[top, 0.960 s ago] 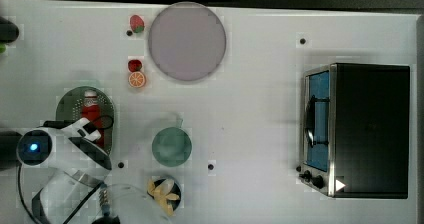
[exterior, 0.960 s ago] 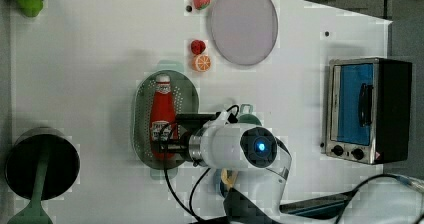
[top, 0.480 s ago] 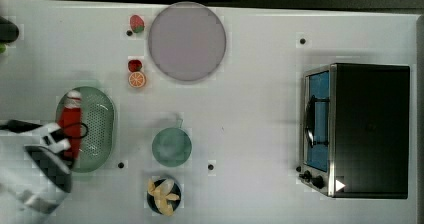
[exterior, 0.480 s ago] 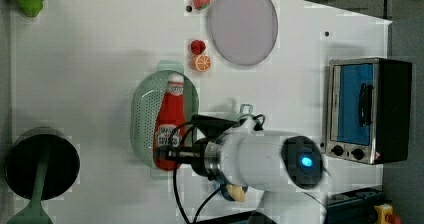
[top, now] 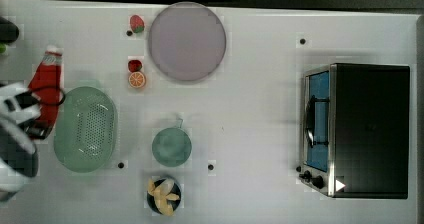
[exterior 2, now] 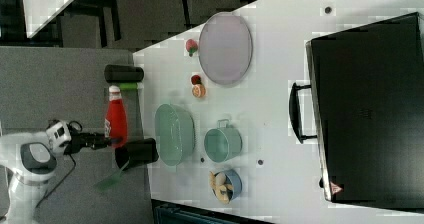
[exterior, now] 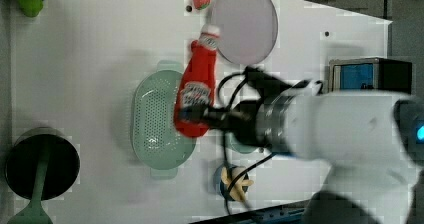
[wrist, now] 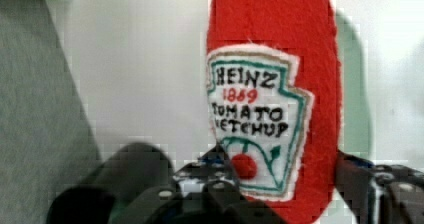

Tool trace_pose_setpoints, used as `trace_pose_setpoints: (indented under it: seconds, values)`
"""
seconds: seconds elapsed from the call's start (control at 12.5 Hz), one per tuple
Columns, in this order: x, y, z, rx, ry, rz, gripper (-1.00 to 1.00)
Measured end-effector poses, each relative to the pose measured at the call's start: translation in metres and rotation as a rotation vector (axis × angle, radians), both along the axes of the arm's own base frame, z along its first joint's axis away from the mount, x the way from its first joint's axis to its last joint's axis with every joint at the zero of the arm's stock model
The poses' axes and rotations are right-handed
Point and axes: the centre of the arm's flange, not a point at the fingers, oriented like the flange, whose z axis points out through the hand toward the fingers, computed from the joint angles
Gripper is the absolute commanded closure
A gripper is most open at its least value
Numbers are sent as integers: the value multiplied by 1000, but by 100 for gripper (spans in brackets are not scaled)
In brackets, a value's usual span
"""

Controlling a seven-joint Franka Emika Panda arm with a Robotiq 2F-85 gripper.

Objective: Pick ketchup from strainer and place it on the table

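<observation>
The black gripper (exterior: 200, 116) is clamped on the lower body of the soft red ketchup bottle with its white cap and stitched white label (exterior: 196, 89). In the wrist view a dark finger (wrist: 370, 176) presses against one side of the bottle (wrist: 272, 84), whose cap end is cut off by the frame edge.

In the top view the ketchup bottle (top: 47, 84) lies outside the pale green oval perforated plastic strainer (top: 86, 129), at about ten o'clock from it, cap pointing to twelve; the white arm partly hides its base. In the right view the bottle (exterior 2: 116, 119) appears at nine o'clock of the strainer (exterior 2: 174, 134), over the edge of the table where grey floor shows. In the left view it overlaps the strainer's (exterior: 155, 119) rim, so how high it is held is hard to judge.

The large white tabletop with small dark dots (top: 250, 114) carries a round teal cup (top: 171, 146) at three o'clock of the strainer in the top view, a small dark bowl of yellow pieces (top: 162, 195) below it, a round grey-lilac plate (top: 186, 41), two red strawberries (top: 136, 24) and an orange slice (top: 136, 79) near the plate, and a black toaster oven with a blue window (top: 360, 129). Beyond the table's far edge the room is dark.
</observation>
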Motion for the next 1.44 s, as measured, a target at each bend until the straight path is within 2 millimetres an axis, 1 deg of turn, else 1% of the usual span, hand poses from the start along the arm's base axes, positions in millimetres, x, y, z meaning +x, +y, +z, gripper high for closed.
trace_pose_setpoints:
  seconds: [0.16, 0.24, 0.4, 0.56, 0.8, 0.96, 1.04, 1.12, 1.2, 1.28, 1.44]
  values:
    - [29, -43, 8, -40, 27, -52, -18]
    - [45, -71, 7, -64, 38, -75, -18]
    - [81, -137, 2, -97, 36, -146, -18]
    - [108, -210, -8, -130, 37, -224, -18]
    - [128, -311, -20, -150, 58, -294, -18]
    - [129, -368, -33, -182, 72, -278, -18]
    - [124, -390, -41, -194, 93, -277, -18]
    - [117, -407, -52, -205, 119, -274, -18]
    - [111, -419, -65, -210, 141, -268, -18]
    - [105, -424, -77, -208, 151, -259, -18]
    - [95, -422, -104, -199, 128, -242, -18]
